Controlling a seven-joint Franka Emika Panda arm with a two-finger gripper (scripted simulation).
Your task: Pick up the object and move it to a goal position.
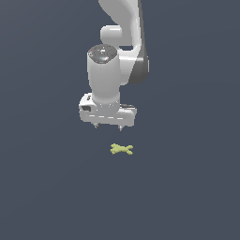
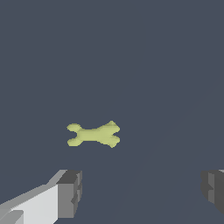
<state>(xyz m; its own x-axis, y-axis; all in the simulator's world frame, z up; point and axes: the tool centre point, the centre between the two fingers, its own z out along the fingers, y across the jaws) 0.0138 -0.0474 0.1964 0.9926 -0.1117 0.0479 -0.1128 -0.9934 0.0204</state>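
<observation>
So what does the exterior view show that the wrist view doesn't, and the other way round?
Only the exterior view shows the white arm reaching down and the whole gripper hanging above the floor, apart from the yellow-green piece, which lies slightly toward the exterior view's right of it. Only the wrist view shows the fingers close up, spread wide with dark pads, and the piece's stubby-armed outline in detail. Both show the piece lying flat and alone on the dark floor, with the open gripper not touching it.
</observation>
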